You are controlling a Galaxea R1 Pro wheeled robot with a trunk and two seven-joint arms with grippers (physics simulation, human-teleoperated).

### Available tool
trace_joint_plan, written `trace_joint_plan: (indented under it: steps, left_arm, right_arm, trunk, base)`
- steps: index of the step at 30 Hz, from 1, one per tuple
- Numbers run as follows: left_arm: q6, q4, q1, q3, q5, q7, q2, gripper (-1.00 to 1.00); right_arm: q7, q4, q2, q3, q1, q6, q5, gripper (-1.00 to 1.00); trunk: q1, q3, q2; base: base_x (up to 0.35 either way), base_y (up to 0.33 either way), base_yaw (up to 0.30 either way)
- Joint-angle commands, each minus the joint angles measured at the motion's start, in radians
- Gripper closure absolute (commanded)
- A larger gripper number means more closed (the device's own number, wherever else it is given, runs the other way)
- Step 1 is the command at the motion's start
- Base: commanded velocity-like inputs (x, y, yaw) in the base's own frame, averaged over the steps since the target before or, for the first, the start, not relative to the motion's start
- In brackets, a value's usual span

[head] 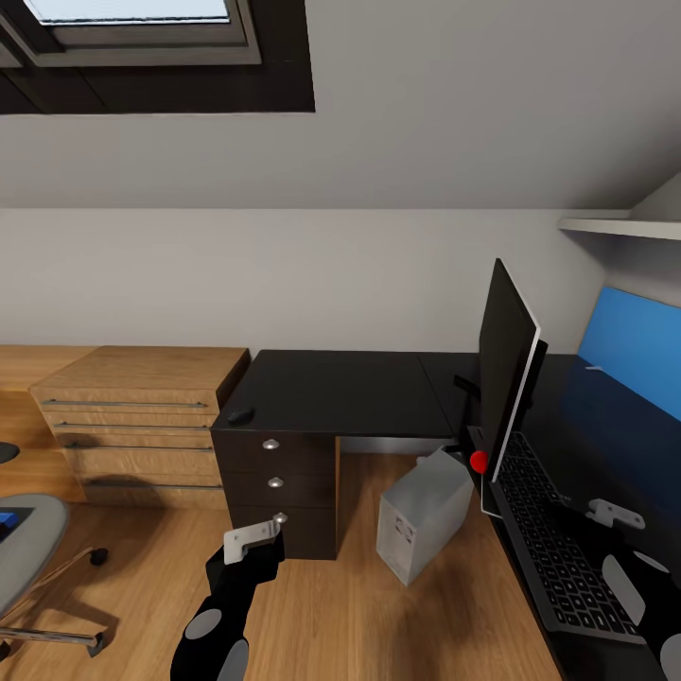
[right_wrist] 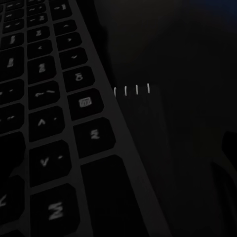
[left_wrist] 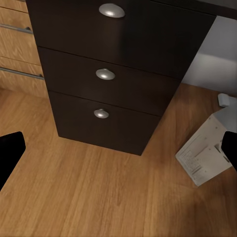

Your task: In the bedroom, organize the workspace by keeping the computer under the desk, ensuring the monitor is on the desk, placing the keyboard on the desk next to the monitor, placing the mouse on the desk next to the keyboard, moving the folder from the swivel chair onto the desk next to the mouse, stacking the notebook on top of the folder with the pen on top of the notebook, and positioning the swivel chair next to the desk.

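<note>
The black-topped desk (head: 350, 388) runs along the wall and turns toward me at the right. The monitor (head: 509, 374) stands on it edge-on, with the keyboard (head: 558, 553) lying in front of it. The mouse (head: 240, 414) rests on the desk corner above the dark drawer unit (head: 279, 482). The computer (head: 423, 511) stands upright on the floor under the desk. The swivel chair (head: 33, 558) is at the far left, with a sliver of the blue folder (head: 9, 523) on its seat. My left gripper (head: 253, 539) hangs open before the drawer unit (left_wrist: 106, 74). My right gripper (head: 615, 514) hovers open just over the keyboard (right_wrist: 54, 113).
Light oak drawers (head: 142, 416) with bar handles stand left of the desk. A blue back panel (head: 632, 350) and a white shelf (head: 615, 227) are at the right. A skylight (head: 132, 24) sits in the sloped wall. Wood floor lies between chair and drawer unit.
</note>
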Motion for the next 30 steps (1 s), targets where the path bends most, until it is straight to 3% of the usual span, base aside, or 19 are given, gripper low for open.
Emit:
trace_joint_plan:
  steps: [1,30]
  left_arm:
    - [0.003,-0.001,-0.001,-0.002,0.009,0.008,0.000,-1.00]
    - [0.004,0.003,-0.001,-0.001,0.009,0.008,0.002,-1.00]
  right_arm:
    - [0.007,0.013,0.001,-0.002,0.000,0.004,-0.007,-1.00]
    - [0.006,0.013,0.001,-0.002,0.000,0.004,-0.007,-1.00]
  trunk:
    - [0.000,-0.001,0.000]
    - [0.000,-0.001,0.000]
  base:
    - [0.000,0.000,0.000]
    - [-0.056,0.000,0.000]
